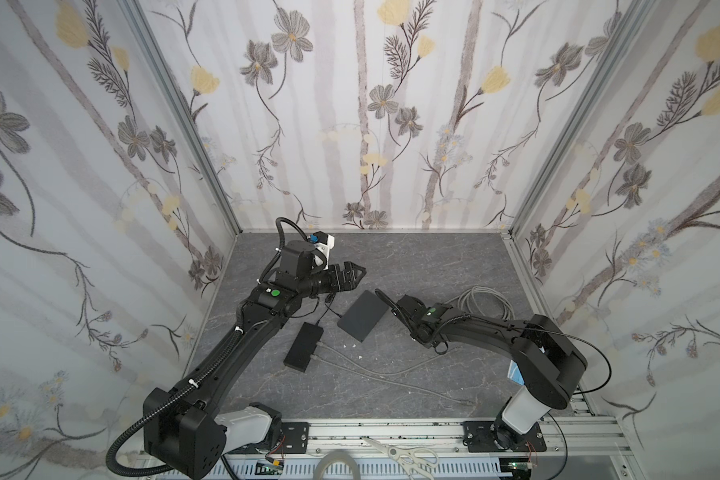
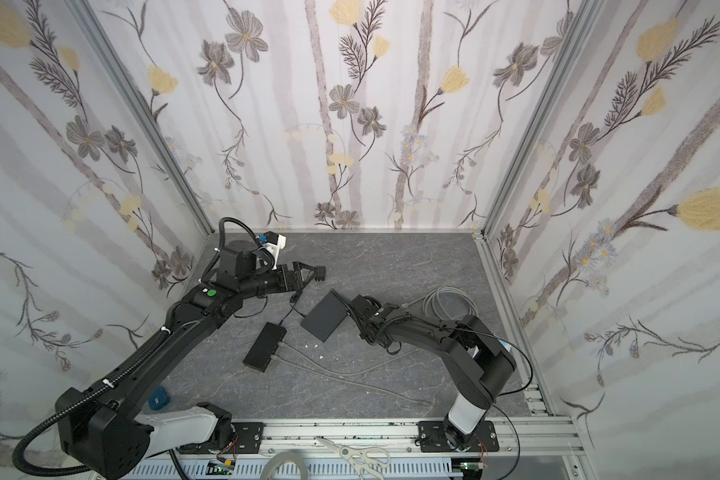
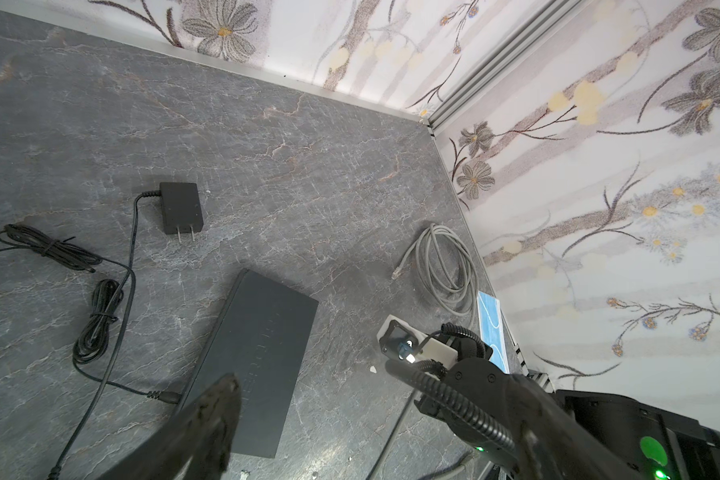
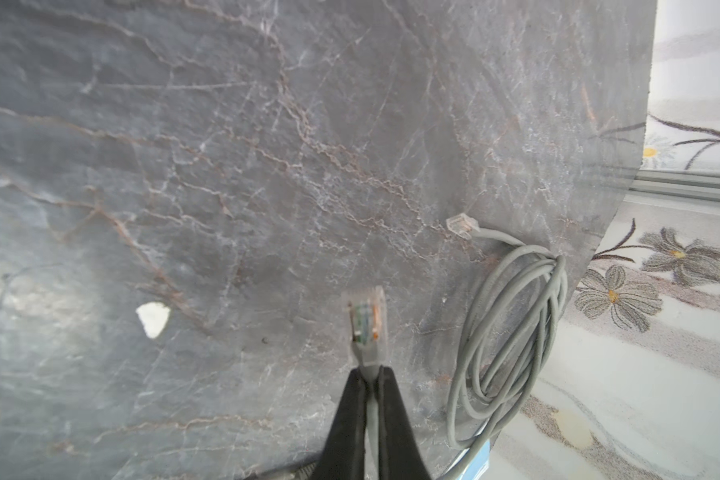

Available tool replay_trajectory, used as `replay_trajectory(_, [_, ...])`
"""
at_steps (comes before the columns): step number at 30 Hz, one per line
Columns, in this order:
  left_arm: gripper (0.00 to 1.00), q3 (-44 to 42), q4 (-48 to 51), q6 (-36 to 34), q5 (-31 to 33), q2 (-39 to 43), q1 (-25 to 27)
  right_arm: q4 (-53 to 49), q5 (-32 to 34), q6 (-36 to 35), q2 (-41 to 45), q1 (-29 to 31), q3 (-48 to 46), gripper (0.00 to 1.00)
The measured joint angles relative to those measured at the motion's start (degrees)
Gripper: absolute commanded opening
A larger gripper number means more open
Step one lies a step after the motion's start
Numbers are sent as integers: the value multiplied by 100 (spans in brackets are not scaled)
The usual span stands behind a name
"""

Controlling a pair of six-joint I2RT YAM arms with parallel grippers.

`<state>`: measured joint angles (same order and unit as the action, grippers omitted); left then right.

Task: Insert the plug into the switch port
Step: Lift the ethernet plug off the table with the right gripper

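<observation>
While the right hand (image 4: 368, 374) is clamped on the plug's (image 4: 366, 320) tail, with the plug pointing out over bare tabletop (image 4: 225, 166), the switch (image 1: 362, 316) lies just beside that hand, toward the left arm. Its long axis runs diagonally and its ports are unseen. The left hand (image 2: 321, 275) gapes wide, empty.

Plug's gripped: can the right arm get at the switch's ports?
Probably yes: the switch lies on bare table near the right claw holding the plug; its ports are unseen, but no grey cables crowd it.
</observation>
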<state>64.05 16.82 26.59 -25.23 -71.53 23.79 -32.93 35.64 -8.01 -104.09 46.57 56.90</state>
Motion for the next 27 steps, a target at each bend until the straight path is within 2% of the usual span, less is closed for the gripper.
replay_trajectory(9, [100,-4,-2,0,15,-39,0,291,-201,4,800,24,-79,8])
replay_trajectory(15, [98,-4,-4,0,15,-42,0,579,-542,50,1709,13,-181,12])
replay_trajectory(22, [89,-46,-94,-4,-98,-42,2,1001,-1587,44,2597,-46,-437,12])
replay_trajectory(27, [88,-129,-190,-79,-240,-4,0,1104,-2509,42,3027,-46,-551,9])
